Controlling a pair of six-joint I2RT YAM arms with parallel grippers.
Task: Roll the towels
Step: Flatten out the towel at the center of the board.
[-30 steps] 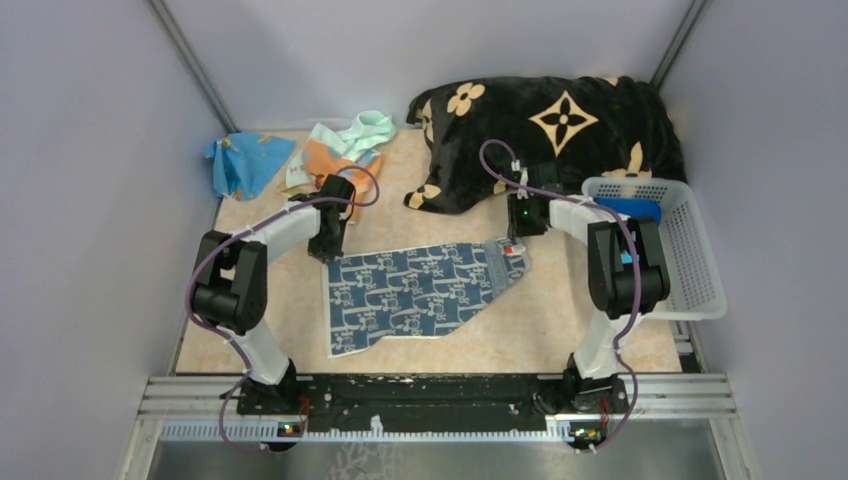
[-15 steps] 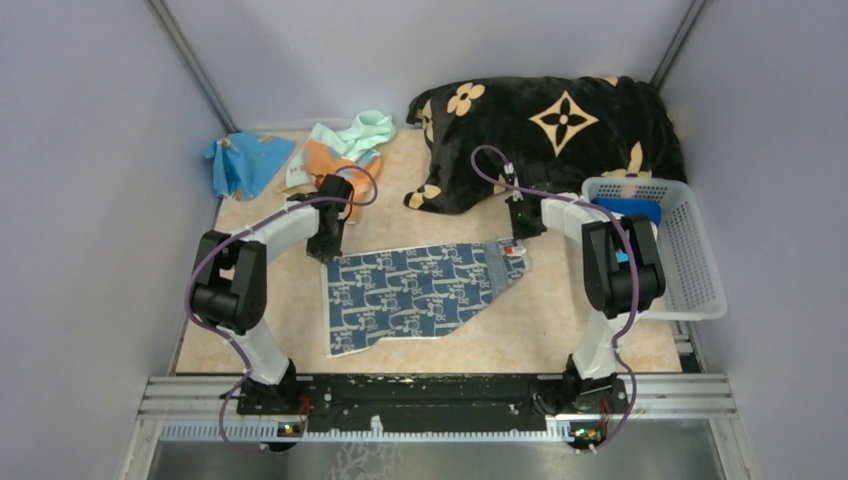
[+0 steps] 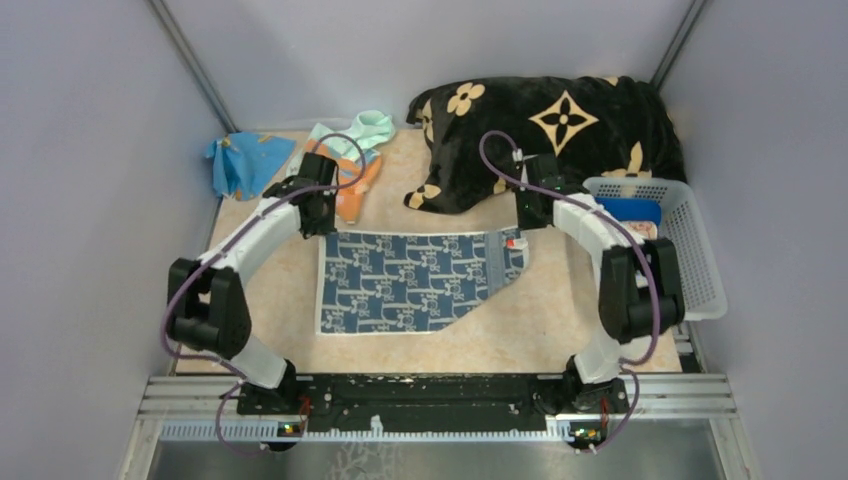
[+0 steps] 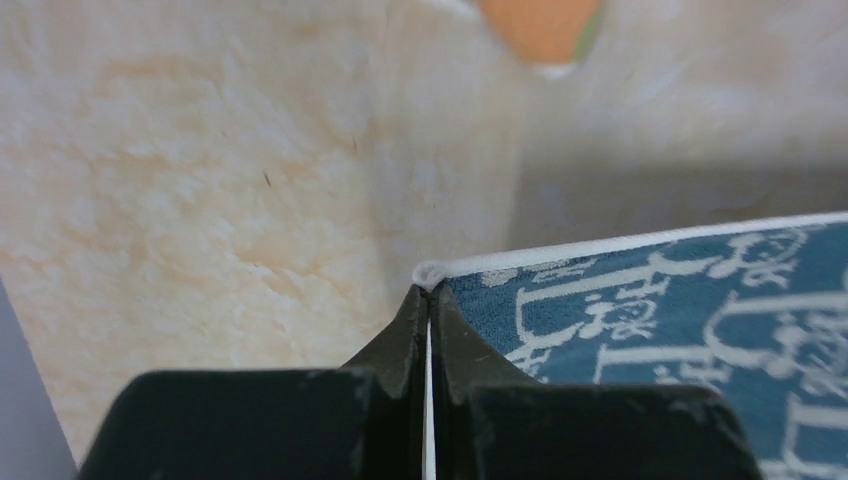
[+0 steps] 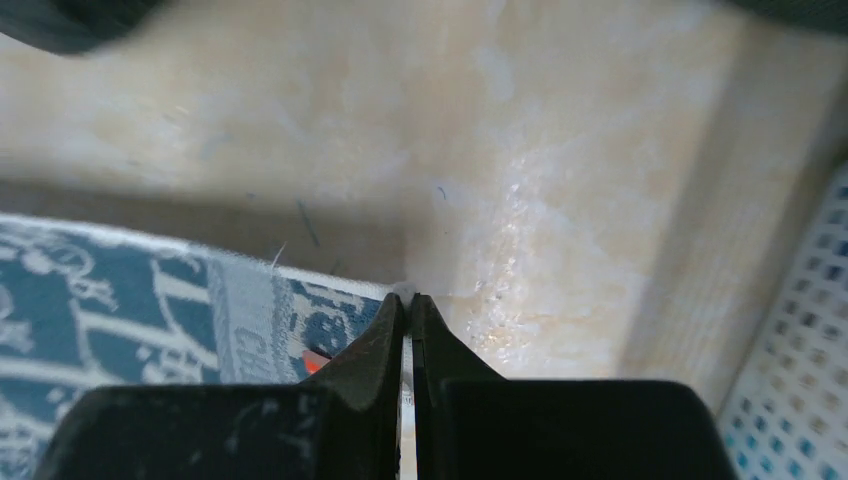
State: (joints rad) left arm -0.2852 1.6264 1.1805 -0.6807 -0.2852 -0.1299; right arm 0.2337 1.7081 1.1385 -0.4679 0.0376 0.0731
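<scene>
Flattening the blue patterned towel point(image 3: 400, 285) at mid tabletop point(image 3: 560, 320).
Left tool point(image 4: 428, 300) and right tool point(image 5: 405, 305) are each clamping a far corner; next is probably laying it down, releasing, then rolling from one edge.

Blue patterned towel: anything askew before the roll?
The towel is lifted at its far edge, its far corners pinched by the left gripper and right gripper. Its near right edge runs diagonally, not square. That corner seems folded under, though I cannot tell.
</scene>
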